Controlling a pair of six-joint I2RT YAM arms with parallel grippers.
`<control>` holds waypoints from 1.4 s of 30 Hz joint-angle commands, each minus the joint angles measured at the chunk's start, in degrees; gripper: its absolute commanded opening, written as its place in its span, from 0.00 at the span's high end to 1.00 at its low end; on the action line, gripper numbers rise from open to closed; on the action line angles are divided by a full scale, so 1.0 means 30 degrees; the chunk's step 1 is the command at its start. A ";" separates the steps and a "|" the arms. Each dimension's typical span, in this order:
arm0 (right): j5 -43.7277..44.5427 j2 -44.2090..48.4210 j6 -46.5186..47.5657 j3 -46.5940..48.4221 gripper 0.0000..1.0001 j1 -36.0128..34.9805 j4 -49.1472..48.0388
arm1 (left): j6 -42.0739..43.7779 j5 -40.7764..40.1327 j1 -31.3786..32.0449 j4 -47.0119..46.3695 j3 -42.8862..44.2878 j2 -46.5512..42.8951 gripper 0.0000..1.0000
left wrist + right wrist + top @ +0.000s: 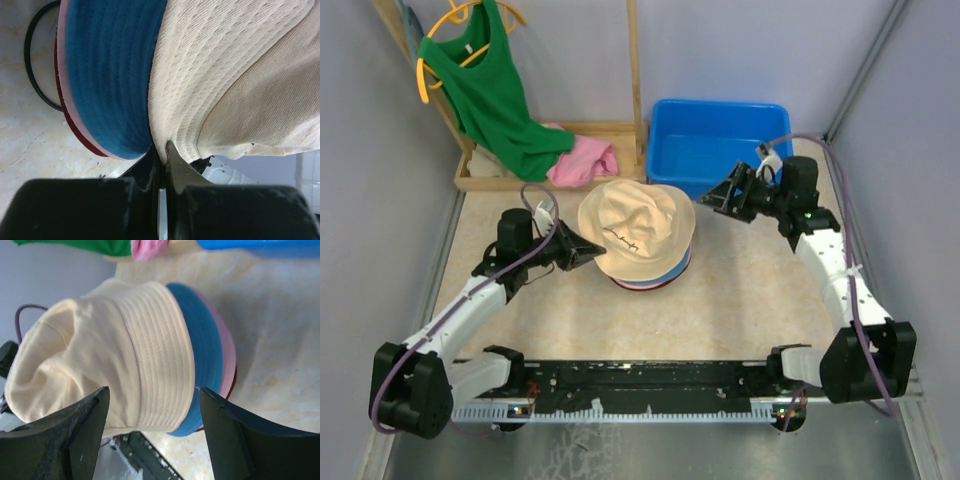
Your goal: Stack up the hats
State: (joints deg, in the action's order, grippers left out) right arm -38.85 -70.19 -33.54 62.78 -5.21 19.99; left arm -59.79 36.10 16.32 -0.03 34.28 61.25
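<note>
The beige hat (638,230) lies on top of a stack in the middle of the table. Under it show the brims of the blue hat (112,75), the pink hat (227,357) and the dark red hat (75,127). My left gripper (592,249) is at the stack's left side, shut on the beige hat's brim (172,135). My right gripper (707,199) is open and empty, a little to the right of the stack and apart from it.
A blue tub (720,140) stands at the back right, just behind the right gripper. A wooden rack (550,150) at the back left holds a green shirt (485,80) on a yellow hanger, with a bright pink cloth (582,162) beside it.
</note>
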 commanded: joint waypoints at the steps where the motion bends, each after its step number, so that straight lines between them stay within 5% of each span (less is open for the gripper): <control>1: -0.4115 -0.0252 -0.3092 -0.2829 0.28 0.0125 -0.6604 | 0.0624 0.0605 -0.0358 -0.0367 0.1236 0.0554 1.00; 28: -0.5332 -0.4596 -0.6104 -0.5417 0.29 -0.0015 -1.6331 | 0.0574 0.1232 -0.1103 -0.0086 0.1875 0.0884 1.00; 38: -0.5273 -0.5862 -0.7807 -0.5197 0.48 -0.1714 -1.8547 | 0.0377 0.1240 -0.1103 -0.0506 0.1769 0.1082 1.00; 42: -0.5074 -0.5785 -0.7705 -0.5084 0.75 -0.1633 -1.7870 | 0.0415 0.1239 -0.1112 -0.0595 0.1692 0.1165 1.00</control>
State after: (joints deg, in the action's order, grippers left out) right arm -53.80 -88.29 -55.90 46.50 -9.76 -30.61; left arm -58.48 39.68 13.34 0.40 38.50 64.47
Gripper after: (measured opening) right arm 0.358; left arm 0.061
